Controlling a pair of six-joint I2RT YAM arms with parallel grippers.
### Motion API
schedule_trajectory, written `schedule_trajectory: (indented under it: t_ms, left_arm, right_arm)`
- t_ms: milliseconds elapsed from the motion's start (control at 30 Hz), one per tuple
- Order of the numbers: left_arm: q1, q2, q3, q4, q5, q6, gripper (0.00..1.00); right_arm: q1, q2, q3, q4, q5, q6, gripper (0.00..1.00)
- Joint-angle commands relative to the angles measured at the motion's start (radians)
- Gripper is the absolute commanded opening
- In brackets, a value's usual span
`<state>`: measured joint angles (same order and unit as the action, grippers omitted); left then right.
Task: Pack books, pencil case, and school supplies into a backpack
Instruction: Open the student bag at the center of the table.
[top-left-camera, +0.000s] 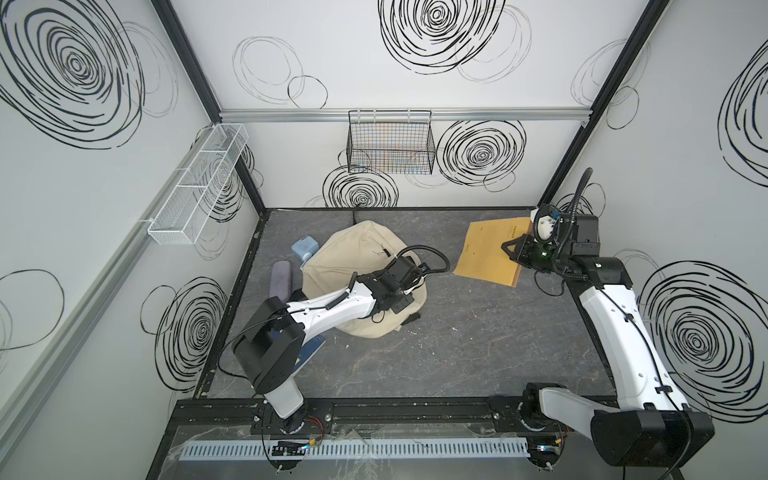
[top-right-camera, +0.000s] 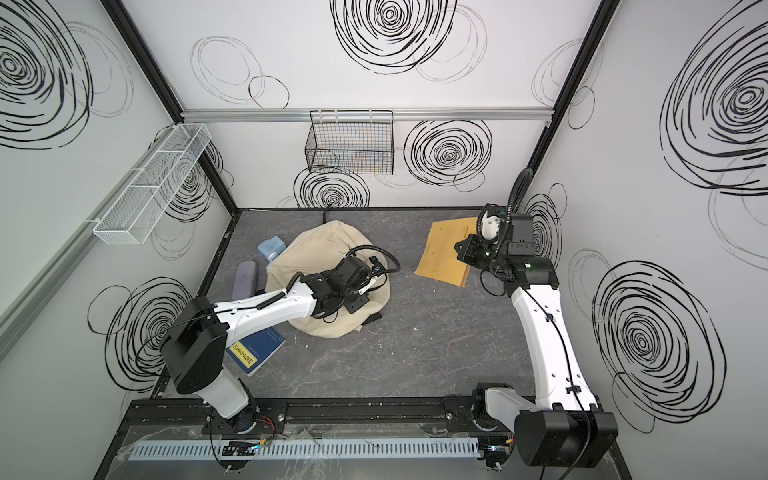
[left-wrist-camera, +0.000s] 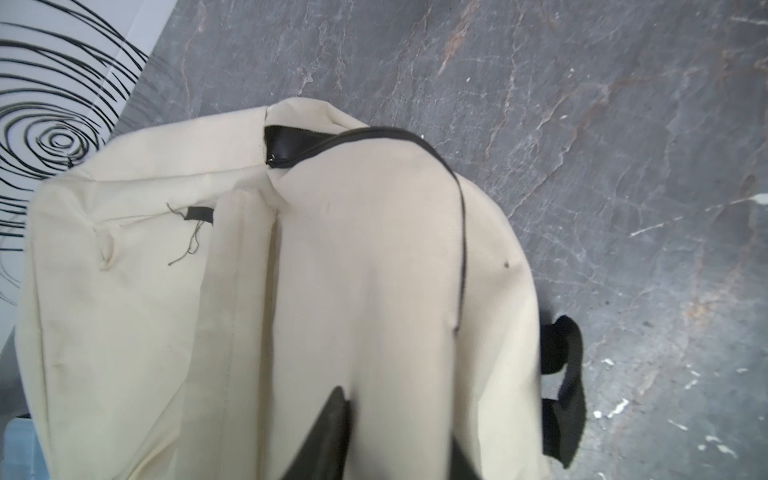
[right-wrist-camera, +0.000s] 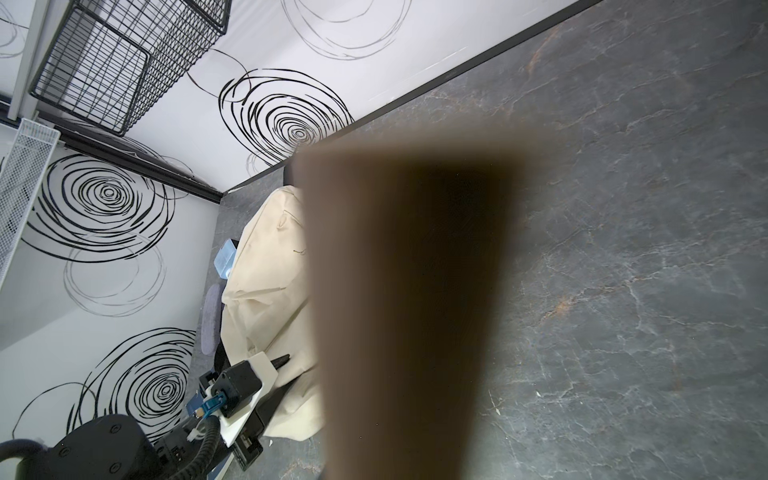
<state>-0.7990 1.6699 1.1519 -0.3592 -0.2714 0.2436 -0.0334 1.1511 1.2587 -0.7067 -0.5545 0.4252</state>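
Slotted cable duct (top-left-camera: 353, 451) and both arm bases run along the front edge, nearest the camera.

From left to right:

- **Pencil case** (top-left-camera: 281, 278): lies flat on the table (top-left-camera: 457, 345), outboard of the left pincer (left-wrist-camera: 397, 424), on the side away from the right pincer (top-left-camera: 509, 249).
- **Pencil sharpener** (top-left-camera: 303, 248): sits just beyond the case and just beside the backpack (top-left-camera: 353, 257).
- **Navy book** (top-right-camera: 259, 349): lies flat on the table behind the left pincer, under that arm's forearm, which hides part of it.

None of these three is packed yet.

The backpack lies slumped directly beneath the left pincer. That pincer's jaws stand narrow, with a ridge of cream fabric pinched between them beside the black zip (left-wrist-camera: 461, 249). The likely purpose is to lift the flap and hold the mouth up so that a book can slide in. A dark gap shows at one end of the zip; how wide the mouth stands cannot be told.

Kraft book (top-left-camera: 486, 253), well apart from the backpack, is clamped at one edge in the closed right pincer. In the right wrist view it fills the middle as a brown blur, so that edge appears raised off the table, ready for carrying across. No object lies on the table between the two pincers.

Obstacles, as judged:

- The left arm itself crosses the backpack.
- The limp fabric may sag over the opening.
- The book is broad against the opening.

Black wire basket (top-left-camera: 390, 145) and white mesh tray (top-left-camera: 199, 183) hang on the walls, well beyond both pincers.
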Motion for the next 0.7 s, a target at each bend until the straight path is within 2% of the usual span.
schedule_trajectory:
  t_ms: [0,33,100,267,433,667]
  left_arm:
    - [-0.034,-0.034,0.038,0.055,-0.054,0.027,0.16]
    - [-0.046,-0.036,0.048,0.058,-0.059,0.038,0.14]
    - [-0.074,-0.040,0.070,0.071,-0.075,0.058,0.00]
    - [-0.134,-0.051,0.087,0.181,-0.112,0.121,0.00]
    - [-0.182,-0.067,0.137,0.296,-0.200,0.181,0.00]
    - [-0.177,-0.158,0.170,0.457,-0.353,0.176,0.00]
  right_arm:
    - [-0.003,-0.029,-0.007,0.008,-0.012,-0.013,0.00]
    - [-0.004,-0.032,-0.009,0.007,-0.012,-0.012,0.00]
    - [-0.005,-0.041,-0.015,0.010,-0.011,-0.008,0.00]
    - [-0.017,-0.068,-0.043,0.023,-0.014,0.006,0.00]
    - [-0.026,-0.074,-0.030,0.024,-0.009,0.016,0.00]
    - [-0.028,-0.025,0.081,0.015,-0.007,0.029,0.00]
